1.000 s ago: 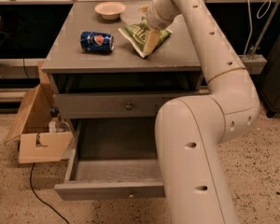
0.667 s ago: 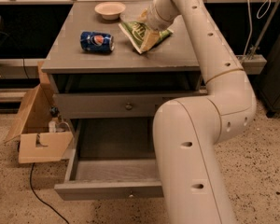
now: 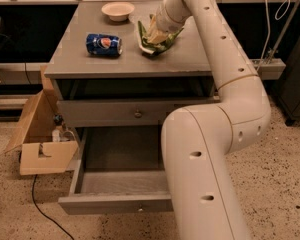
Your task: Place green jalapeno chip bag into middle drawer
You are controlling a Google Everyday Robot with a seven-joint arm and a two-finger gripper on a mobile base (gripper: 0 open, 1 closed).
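The green jalapeno chip bag (image 3: 149, 39) is on the grey cabinet top, right of centre, crumpled with its edges curled upward. My gripper (image 3: 157, 32) comes down onto it from the upper right and is closing on the bag; its fingers are mostly hidden by the wrist and the bag. The middle drawer (image 3: 115, 203), the lower knobbed one, is pulled out and its shallow tray is bare. The knobbed drawer above it (image 3: 137, 114) is closed.
A blue Pepsi can (image 3: 104, 44) lies on its side left of the bag. A pale bowl (image 3: 118, 10) sits at the back of the top. An open cardboard box (image 3: 42, 146) stands on the floor left of the cabinet. My arm covers the cabinet's right side.
The bag has gone from lying flat to crumpled and curled up around the gripper. The gripper has shifted slightly left over it. The can and bowl have not moved.
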